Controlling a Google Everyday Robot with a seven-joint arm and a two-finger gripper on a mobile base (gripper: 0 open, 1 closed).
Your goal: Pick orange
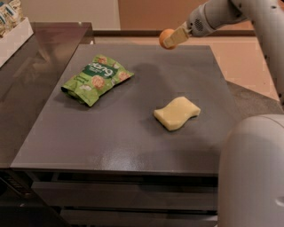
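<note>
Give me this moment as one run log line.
gripper: shut on orange | orange: held above table far edge | sponge, snack bag: on table

The gripper (170, 41), above the far edge of the tabletop (133, 146), clasps the orange (163, 35); one tan finger (176, 37) covers the fruit's right side, and the second finger cannot be seen; the arm (248, 13) runs off at the top and right; the body (253, 173) hides the near right corner; the bag (95, 77) bears print too blurred to read; the box (13, 31) is cut off at the left.
</note>
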